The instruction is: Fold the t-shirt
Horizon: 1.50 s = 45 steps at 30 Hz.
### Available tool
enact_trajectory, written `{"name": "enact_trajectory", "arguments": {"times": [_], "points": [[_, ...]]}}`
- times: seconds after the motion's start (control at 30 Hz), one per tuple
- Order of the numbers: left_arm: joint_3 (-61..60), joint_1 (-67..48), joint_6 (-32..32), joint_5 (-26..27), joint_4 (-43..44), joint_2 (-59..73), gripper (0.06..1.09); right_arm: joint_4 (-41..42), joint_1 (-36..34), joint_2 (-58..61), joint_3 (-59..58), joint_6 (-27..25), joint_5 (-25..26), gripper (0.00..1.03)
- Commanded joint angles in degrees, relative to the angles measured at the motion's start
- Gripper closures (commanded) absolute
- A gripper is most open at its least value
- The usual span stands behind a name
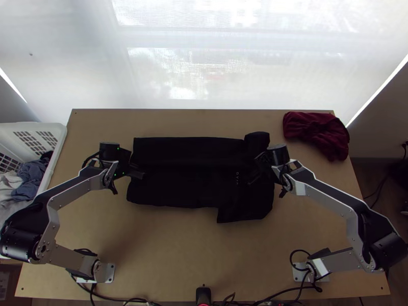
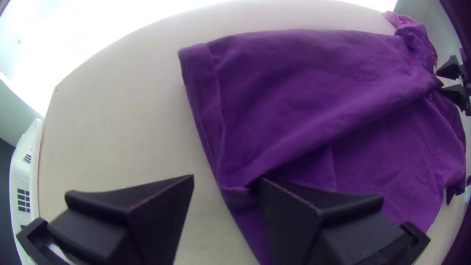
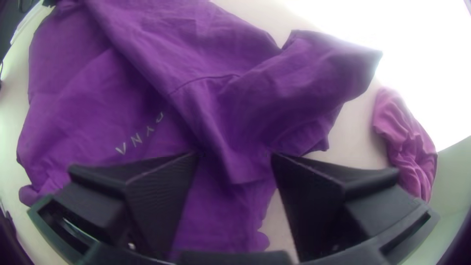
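Right hand (image 1: 253,170), fingers parted, t-shirt (image 1: 178,188) beneath and between them

A light brown wooden table (image 1: 168,255) fills most of the middle and bottom of the top view. A black t-shirt (image 1: 183,188) lies long ways across its middle, with the top part folded over (it looks purple in both wrist views). The shirt has a few wrinkles, and small pale letters show near its right end. One bit pokes up at its upper right, and a corner hangs down at its lower right. A dark red cloth (image 1: 316,132) lies bunched up at the table's upper right. Black cords (image 1: 306,288) lie along the bottom edge.
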State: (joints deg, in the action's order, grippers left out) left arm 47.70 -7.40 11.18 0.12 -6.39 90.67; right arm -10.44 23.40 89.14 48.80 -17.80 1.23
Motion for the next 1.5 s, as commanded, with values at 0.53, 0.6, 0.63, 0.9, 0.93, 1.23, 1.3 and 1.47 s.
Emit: {"name": "enact_trajectory", "arguments": {"times": [0.53,0.6,0.63,0.9,0.93,1.23,1.3,1.47], "points": [[-4.02,4.41,2.62,4.71,-33.51,-21.77,0.12,-14.44,0.16,-18.04,0.69,6.11,0.52,0.05],[-4.64,4.06,2.62,4.8,-34.12,-21.94,0.12,-15.58,0.16,-19.62,-0.19,6.29,0.52,0.05],[-4.72,3.8,2.36,4.89,-34.3,-21.94,0.12,-15.93,0.16,-20.5,-0.63,6.38,0.52,0.05],[-5.25,-0.69,-1.86,4.98,-33.95,-20.62,0.14,-19.62,2.62,-26.04,-3.88,9.1,0.87,0.05],[-5.43,-1.3,-2.39,5.07,-33.95,-20.27,0.14,-20.24,2.62,-26.48,-4.15,9.19,0.87,0.05],[-5.78,-2.97,-5.12,9.2,-31.14,-17.81,0.4,-22.43,2.44,-29.38,-6.52,9.19,1.31,0.05],[-5.78,-2.97,-5.12,10.25,-30.43,-17.37,0.55,-23.23,2.53,-29.82,-6.87,9.19,1.31,0.05],[-5.95,-2.97,-5.55,11.13,-28.59,-17.55,0.93,-25.69,4.11,-31.49,-8.37,8.93,1.31,0.05]]}}
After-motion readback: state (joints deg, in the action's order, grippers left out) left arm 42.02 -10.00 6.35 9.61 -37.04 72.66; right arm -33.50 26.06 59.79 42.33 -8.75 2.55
